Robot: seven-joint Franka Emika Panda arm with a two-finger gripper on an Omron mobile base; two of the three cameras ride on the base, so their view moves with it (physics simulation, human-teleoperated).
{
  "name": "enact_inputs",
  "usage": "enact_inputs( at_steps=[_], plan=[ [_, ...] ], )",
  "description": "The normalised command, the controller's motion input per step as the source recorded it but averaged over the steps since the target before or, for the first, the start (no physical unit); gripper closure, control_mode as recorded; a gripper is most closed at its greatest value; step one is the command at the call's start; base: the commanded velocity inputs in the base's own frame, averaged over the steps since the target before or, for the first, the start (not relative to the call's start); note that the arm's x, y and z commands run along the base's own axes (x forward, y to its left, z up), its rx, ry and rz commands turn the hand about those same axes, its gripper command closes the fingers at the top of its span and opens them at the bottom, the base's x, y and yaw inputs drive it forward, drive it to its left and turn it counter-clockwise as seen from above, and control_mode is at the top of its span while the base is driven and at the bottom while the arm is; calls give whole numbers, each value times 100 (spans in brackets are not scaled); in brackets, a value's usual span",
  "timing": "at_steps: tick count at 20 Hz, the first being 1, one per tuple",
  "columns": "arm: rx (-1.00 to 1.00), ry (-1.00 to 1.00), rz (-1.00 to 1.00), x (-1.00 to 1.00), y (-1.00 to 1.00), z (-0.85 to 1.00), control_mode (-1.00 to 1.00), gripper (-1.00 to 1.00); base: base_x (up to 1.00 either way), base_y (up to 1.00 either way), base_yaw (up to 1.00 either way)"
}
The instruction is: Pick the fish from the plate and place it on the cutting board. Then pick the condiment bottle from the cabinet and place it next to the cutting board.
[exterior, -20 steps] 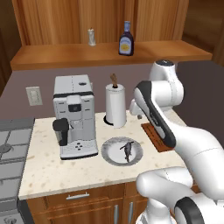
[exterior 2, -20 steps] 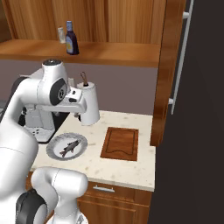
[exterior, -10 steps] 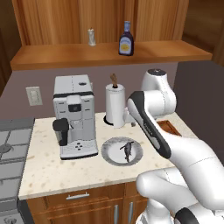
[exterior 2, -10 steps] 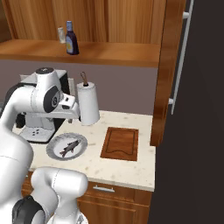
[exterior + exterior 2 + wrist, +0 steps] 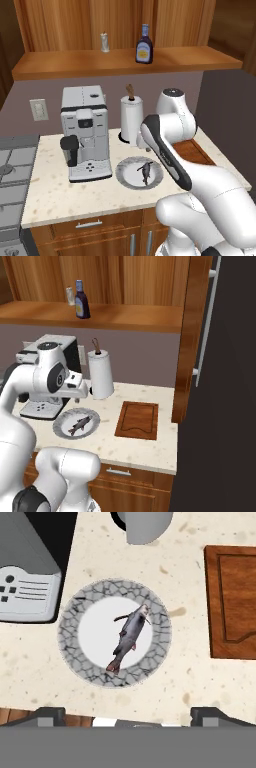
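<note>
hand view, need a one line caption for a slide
Looking straight down past open jaws at the fish lying on the plate, with the cutting board off to one side.

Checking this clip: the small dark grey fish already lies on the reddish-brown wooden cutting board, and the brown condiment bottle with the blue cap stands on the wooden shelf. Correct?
Not quite. The small dark grey fish lies on the round plate with the grey patterned rim, not on the reddish-brown wooden cutting board, as the hand view shows. The brown condiment bottle with the blue cap does stand on the wooden shelf.
</note>
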Motion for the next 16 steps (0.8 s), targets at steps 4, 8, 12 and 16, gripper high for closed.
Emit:
enact_inputs(
  at_steps=[4, 8, 12, 16],
  plan=[
    [0, 0, 0, 0, 0, -21, -100, -100, 0, 0, 0],
    [0, 0, 0, 0, 0, -26, -100, -100, 0, 0, 0],
    [0, 0, 0, 0, 2, -28, -100, -100, 0, 0, 0],
    [0, 0, 0, 0, 4, -28, -100, -100, 0, 0, 0]
  ],
)
